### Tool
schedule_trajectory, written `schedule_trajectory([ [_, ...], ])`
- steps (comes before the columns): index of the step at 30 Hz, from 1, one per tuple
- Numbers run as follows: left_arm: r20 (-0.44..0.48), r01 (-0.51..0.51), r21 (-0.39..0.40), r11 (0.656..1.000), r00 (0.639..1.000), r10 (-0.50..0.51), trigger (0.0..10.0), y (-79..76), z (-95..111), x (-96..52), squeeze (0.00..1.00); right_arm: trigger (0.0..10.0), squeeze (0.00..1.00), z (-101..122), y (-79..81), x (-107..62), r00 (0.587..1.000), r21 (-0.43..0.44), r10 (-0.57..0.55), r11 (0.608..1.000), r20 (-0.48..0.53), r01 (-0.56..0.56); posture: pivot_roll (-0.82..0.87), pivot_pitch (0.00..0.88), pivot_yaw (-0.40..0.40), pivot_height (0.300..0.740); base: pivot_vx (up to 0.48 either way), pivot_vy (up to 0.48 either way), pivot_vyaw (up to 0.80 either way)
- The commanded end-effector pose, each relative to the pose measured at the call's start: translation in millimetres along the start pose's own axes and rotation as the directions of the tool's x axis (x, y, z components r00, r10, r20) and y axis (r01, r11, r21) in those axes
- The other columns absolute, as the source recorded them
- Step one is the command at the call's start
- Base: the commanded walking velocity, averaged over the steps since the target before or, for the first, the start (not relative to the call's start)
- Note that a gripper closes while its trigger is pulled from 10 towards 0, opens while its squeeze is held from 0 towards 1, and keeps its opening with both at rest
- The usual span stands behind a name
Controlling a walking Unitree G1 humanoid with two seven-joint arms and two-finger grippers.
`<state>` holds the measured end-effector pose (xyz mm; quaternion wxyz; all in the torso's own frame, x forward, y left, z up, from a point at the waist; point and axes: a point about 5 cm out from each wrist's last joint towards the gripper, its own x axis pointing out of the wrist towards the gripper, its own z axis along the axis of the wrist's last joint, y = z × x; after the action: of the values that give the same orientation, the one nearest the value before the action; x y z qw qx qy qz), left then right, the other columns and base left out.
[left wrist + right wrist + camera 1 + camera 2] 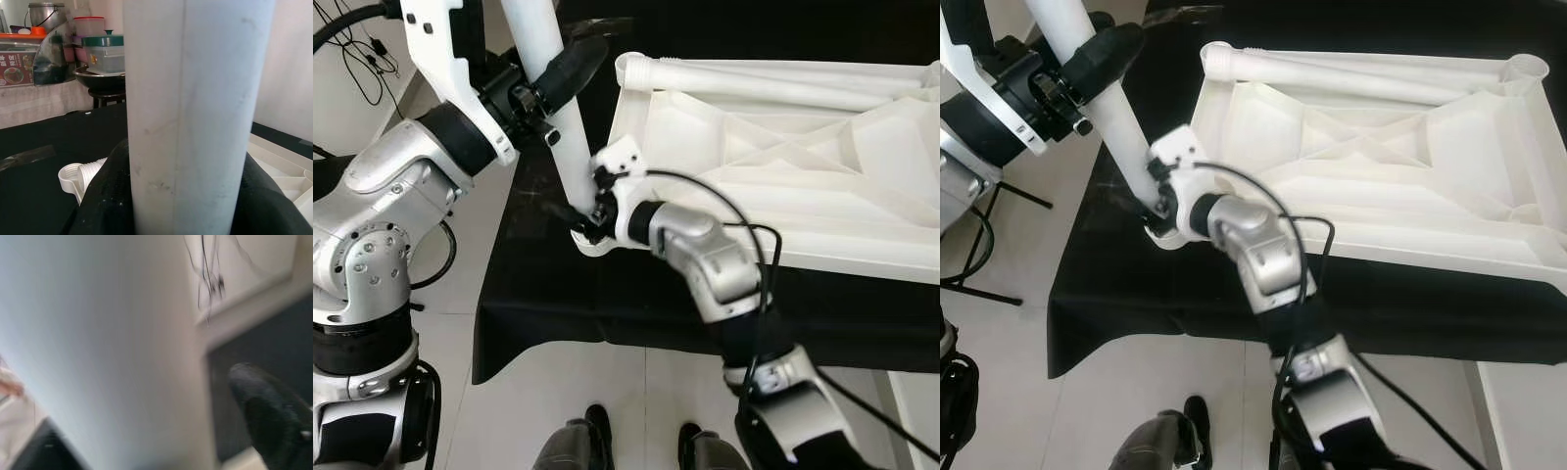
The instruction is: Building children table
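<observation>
Left eye view
Table leg: we log a white tube (563, 127) standing near upright at the near-left corner of the upturned tabletop (783, 166), its foot at the 9 o'clock corner of that panel.
Left gripper: our left gripper (570, 70) is clamped around the leg's upper part, black fingers wrapped on it, at 11 o'clock in the frame.
Right gripper: our right gripper (592, 217) is open around the leg's lower end, just beside the corner socket (597, 245).
Tabletop: white ribbed plastic, underside up, lying on a black cloth (568, 294); a second white leg (773, 83) lies along its far edge.
Floor: pale tiles (529, 411) with dark shoes (597, 431) at 6 o'clock.

Right eye view
Same items: the leg (1107, 108) leans from 11 o'clock down to the socket; a round corner socket (1526, 67) shows at 1 o'clock.

Left wrist view
Leg: we see the tube (195, 112) close up, upright, black finger pads (105, 200) pressed against both sides of it.
Background: a threaded white leg end (73, 176) on the cloth; a steel pot (46, 11) and lidded containers (102, 49) on a shelf behind.

Right wrist view
Leg: blurred white surface (107, 347), very close; one black fingertip (274, 416) beside it.
</observation>
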<state>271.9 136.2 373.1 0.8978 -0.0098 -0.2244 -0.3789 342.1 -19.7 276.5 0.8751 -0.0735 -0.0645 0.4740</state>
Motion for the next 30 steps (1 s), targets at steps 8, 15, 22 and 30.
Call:
schedule_trajectory([
  [8,-0.032,0.052,-0.02,0.998,0.998,-0.052,0.0,-6.2,-4,1.2,0.0,10.0,0.0,25,-2.5,-2.5,0.898,-0.181,0.438,0.887,0.038,-0.425,0.08,0.293,0.062,0.74,0.0,0.0,0.0],
  [15,-0.032,0.055,-0.021,0.998,0.998,-0.056,0.0,-6.3,-3,2.3,0.0,4.7,0.0,29,-0.3,2.9,0.834,-0.209,0.551,0.815,-0.006,-0.54,0.08,0.297,0.065,0.74,0.0,0.0,0.0],
  [22,-0.034,0.06,-0.022,0.998,0.998,-0.06,0.0,-5.7,-2,3.2,0.0,0.0,0.0,27,-1.8,7.0,0.794,-0.222,0.607,0.771,-0.028,-0.597,0.08,0.303,0.065,0.74,0.0,0.0,0.0],
  [30,-0.038,0.07,-0.013,0.997,0.997,-0.071,3.0,-5.4,-2,3.4,0.0,0.0,0.0,23,-1.2,8.6,0.776,-0.222,0.63,0.754,-0.024,-0.619,0.08,0.3,0.068,0.74,0.0,0.0,0.0],
])
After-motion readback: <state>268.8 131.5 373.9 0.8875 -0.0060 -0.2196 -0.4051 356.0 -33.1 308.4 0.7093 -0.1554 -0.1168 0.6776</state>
